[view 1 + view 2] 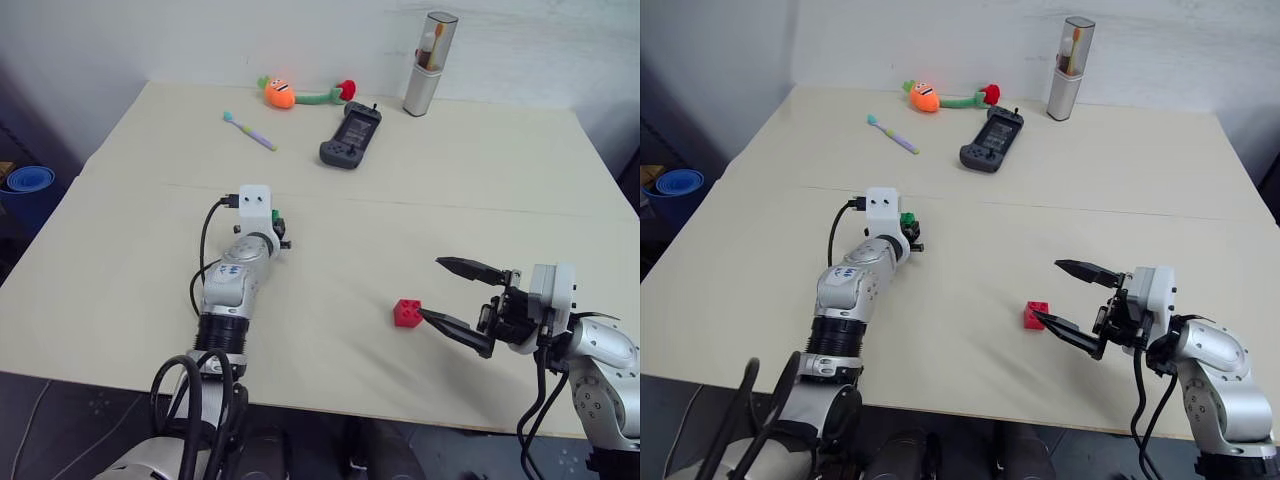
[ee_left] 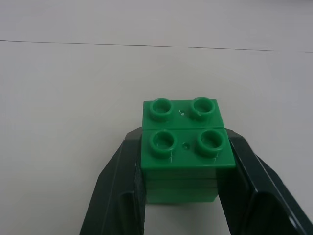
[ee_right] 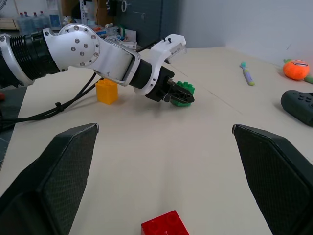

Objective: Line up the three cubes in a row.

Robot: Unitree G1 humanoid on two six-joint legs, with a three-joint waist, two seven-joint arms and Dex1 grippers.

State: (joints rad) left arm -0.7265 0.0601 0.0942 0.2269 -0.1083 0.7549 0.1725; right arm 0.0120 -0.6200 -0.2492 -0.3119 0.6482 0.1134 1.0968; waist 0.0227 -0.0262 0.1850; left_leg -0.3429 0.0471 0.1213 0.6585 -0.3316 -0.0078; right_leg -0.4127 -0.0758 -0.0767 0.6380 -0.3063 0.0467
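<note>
My left gripper (image 2: 183,143) is shut on the green cube (image 2: 183,147), with a black finger pressed on either side of it. The eye views show this cube (image 1: 907,219) at the tip of my left arm, at the middle left of the table (image 1: 400,210). The yellow-orange cube (image 3: 107,91) stands on the table just behind my left forearm. The red cube (image 1: 407,313) sits near the front edge, well below the lower fingertip of my right gripper (image 1: 432,288). That gripper is open with nothing between its fingers.
At the back of the table lie a black game controller (image 1: 351,135), a toothbrush (image 1: 250,131), an orange carrot plush (image 1: 280,93) and a tall grey holder (image 1: 428,62). Blue bowls (image 1: 28,180) sit off the table's left edge.
</note>
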